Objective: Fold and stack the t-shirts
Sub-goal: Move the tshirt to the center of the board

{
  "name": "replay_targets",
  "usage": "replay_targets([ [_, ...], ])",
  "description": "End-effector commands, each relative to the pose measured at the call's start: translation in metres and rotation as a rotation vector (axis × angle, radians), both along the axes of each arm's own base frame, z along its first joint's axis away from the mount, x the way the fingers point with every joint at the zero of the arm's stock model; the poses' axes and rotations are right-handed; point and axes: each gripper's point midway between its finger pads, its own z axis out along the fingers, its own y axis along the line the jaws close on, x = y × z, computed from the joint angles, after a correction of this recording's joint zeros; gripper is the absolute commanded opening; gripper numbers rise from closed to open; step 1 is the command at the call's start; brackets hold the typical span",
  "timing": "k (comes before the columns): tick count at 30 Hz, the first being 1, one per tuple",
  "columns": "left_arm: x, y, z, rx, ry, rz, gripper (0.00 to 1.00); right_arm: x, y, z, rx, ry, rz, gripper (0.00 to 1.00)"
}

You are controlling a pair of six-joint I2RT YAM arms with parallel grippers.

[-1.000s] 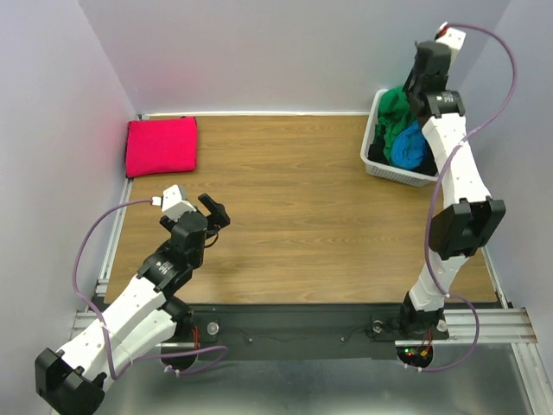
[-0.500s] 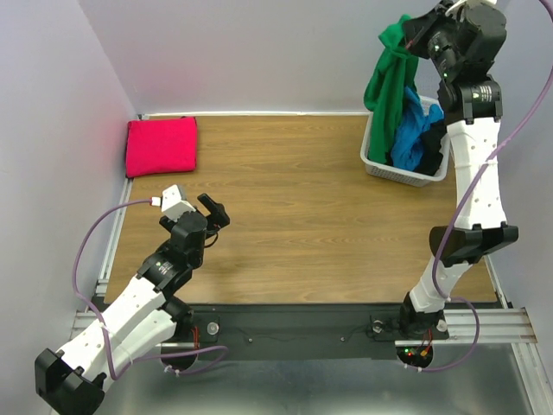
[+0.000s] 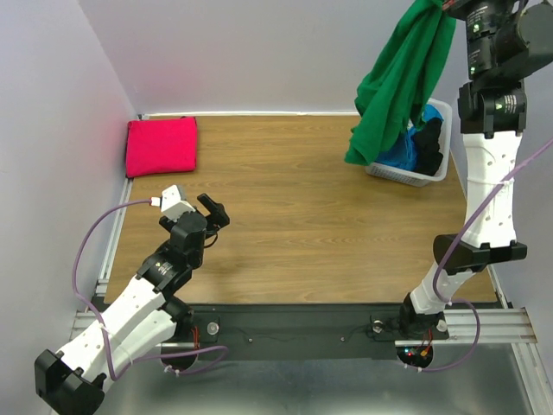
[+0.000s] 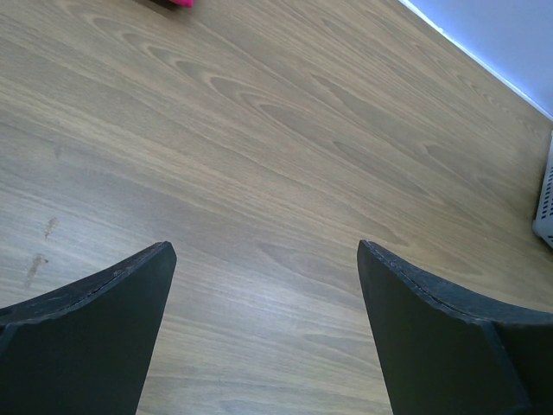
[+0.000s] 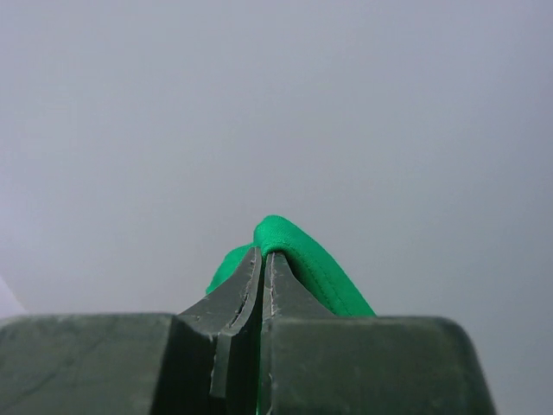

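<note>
My right gripper [image 3: 449, 7] is raised high at the back right and shut on the green t-shirt [image 3: 399, 82], which hangs down from it over the basket's left side. In the right wrist view the jaws [image 5: 263, 255] pinch a fold of the green cloth [image 5: 302, 259]. A blue t-shirt [image 3: 399, 158] and a black one [image 3: 429, 143] lie in the white basket [image 3: 413, 177]. A magenta-red t-shirt [image 3: 162, 146] lies folded at the back left corner. My left gripper [image 3: 216, 212] is open and empty, low over the table's left side, its fingers [image 4: 95, 328] wide apart.
The wooden table [image 3: 294, 207] has walls behind and on both sides. The basket stands at the back right. The basket's edge [image 4: 544, 199] shows at the right in the left wrist view.
My right gripper has risen from inside the basket, pulling the green t-shirt up and out until it hangs freely. The left arm has not moved.
</note>
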Motion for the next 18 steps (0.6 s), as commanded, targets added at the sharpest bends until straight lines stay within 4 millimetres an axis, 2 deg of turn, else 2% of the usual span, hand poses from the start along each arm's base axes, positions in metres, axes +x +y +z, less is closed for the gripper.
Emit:
replay_targets([
  [1,0.002,0.003,0.008,-0.018,-0.035,0.028,0.99,-0.049,-0.017,0.058,0.057,-0.235,-0.061,0.0],
  [3,0.001,0.003,0.007,-0.017,-0.032,0.028,0.99,-0.05,-0.009,0.06,0.05,-0.246,-0.016,0.0],
  [4,0.001,0.004,0.008,-0.018,-0.034,0.03,0.99,-0.051,0.01,0.06,0.009,-0.252,0.082,0.0],
  [7,0.001,0.004,0.007,-0.017,-0.031,0.03,0.99,-0.057,0.039,0.056,-0.038,-0.254,0.253,0.0],
  [9,0.001,0.003,0.007,-0.018,-0.03,0.029,0.99,-0.055,0.049,0.05,-0.003,-0.225,0.338,0.0],
  [12,0.001,0.003,0.007,-0.018,-0.028,0.027,0.99,-0.057,0.071,0.038,-0.042,-0.187,0.461,0.0],
  [18,0.001,0.004,0.008,-0.016,-0.029,0.031,0.99,-0.075,0.108,0.021,-0.067,-0.117,0.688,0.0],
])
